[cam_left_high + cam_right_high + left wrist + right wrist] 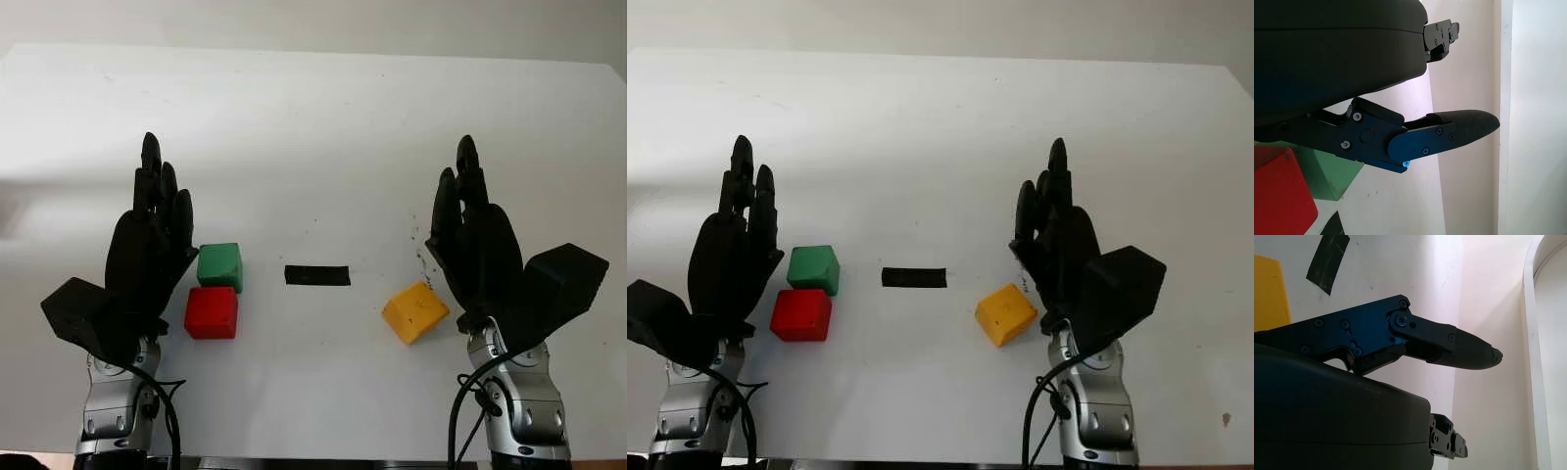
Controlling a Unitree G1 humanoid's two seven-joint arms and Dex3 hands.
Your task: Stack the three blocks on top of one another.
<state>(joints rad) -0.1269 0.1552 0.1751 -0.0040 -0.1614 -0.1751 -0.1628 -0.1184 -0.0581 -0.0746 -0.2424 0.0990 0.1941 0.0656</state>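
My two hands were black: the left hand (pixel 147 250) and the right hand (pixel 477 245), both with grey metal wrists. The table (pixel 313 117) was plain white. On it sat a green block (pixel 219 266), a red block (pixel 212 312) and a yellow block (pixel 415 311). A strip of black tape (pixel 316 275) marked the white surface between them.

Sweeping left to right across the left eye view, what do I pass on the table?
left hand → red block and green block, nearly level with each other → black tape strip → yellow block → right hand
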